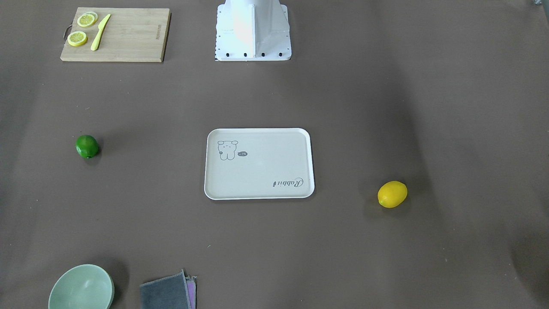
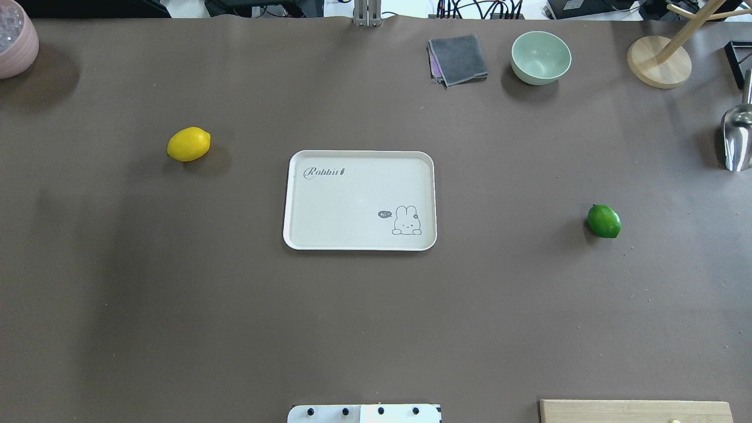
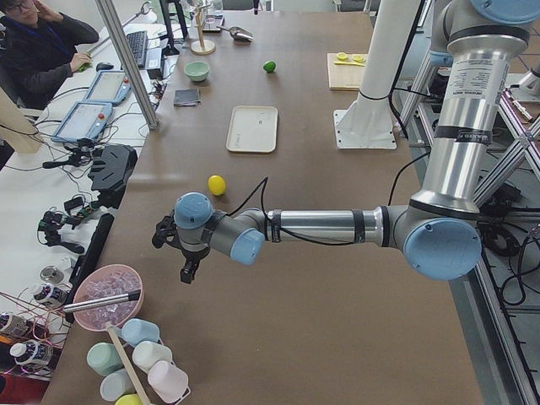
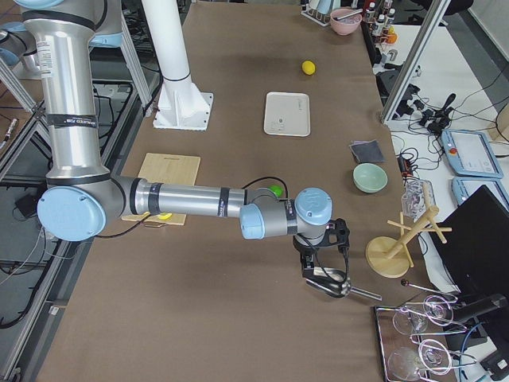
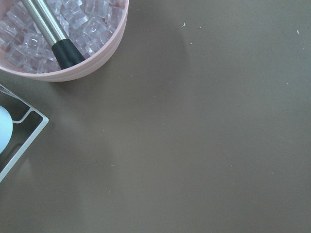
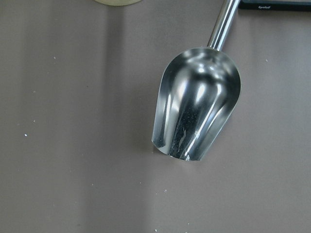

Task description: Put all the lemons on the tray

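Note:
The off-white tray (image 2: 352, 200) lies empty at the table's middle, also in the front view (image 1: 266, 171). The yellow lemon (image 2: 188, 144) lies on the table left of the tray, apart from it, and shows in the front view (image 1: 392, 194). The green lemon (image 2: 604, 221) lies on the table to the tray's right (image 1: 87, 146). My left gripper (image 3: 187, 270) hovers far from the lemons, near a pink bowl of ice. My right gripper (image 4: 322, 255) hovers over a metal scoop. Both grippers are open.
A wooden cutting board (image 1: 116, 34) with lemon slices and a yellow knife sits near the robot base (image 1: 253, 30). A green bowl (image 2: 540, 57), grey cloth (image 2: 458, 59), wooden stand (image 2: 658, 61), metal scoop (image 6: 197, 116) and pink ice bowl (image 5: 63, 34) line the edges.

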